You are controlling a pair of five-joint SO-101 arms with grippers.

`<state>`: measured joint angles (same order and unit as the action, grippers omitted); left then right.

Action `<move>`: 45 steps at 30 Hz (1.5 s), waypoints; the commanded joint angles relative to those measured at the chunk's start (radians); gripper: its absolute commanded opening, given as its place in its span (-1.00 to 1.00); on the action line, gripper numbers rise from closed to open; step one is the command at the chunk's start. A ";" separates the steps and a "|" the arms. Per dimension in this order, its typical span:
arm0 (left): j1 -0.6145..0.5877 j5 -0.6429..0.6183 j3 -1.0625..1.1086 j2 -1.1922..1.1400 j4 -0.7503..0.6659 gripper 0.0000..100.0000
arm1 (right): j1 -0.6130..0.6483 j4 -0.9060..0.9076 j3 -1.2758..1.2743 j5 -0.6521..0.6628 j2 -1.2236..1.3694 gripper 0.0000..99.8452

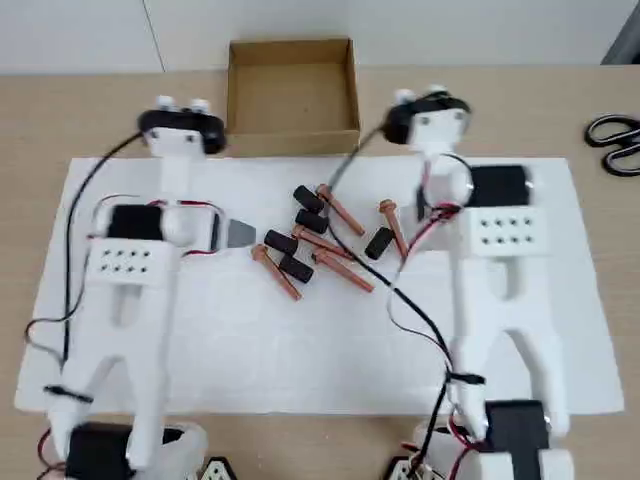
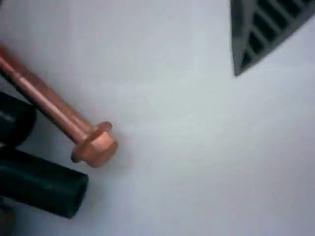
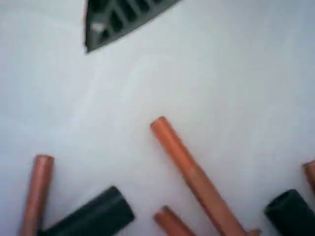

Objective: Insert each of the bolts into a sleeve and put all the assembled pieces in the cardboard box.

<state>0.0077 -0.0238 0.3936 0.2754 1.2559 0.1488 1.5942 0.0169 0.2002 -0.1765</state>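
One white sheet on tan table, cardboard box alongside

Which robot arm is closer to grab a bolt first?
Probably left: its claw sits right beside the head of a copper-coloured metal bolt, with a black cylindrical sleeve next to it.

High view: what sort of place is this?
Probably a robotics lab bench: the left arm and the right arm stand on a wooden table, with copper bolts, black sleeves and a cardboard box.
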 commanded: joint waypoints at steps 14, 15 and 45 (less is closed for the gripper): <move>0.021 -0.032 -0.041 -0.015 0.000 -0.37 | 0.093 -0.226 0.097 -0.336 0.331 -0.62; 0.021 -0.032 -0.041 -0.015 0.000 -0.37 | 0.096 -0.226 0.118 -0.334 0.360 -0.62; 0.026 -0.035 0.113 -0.012 -0.112 -0.37 | 0.113 -0.291 0.201 -0.652 0.633 -0.62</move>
<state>0.0276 -0.0529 0.5102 0.2570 1.1607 0.2562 1.3088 0.2163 -0.4381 0.4465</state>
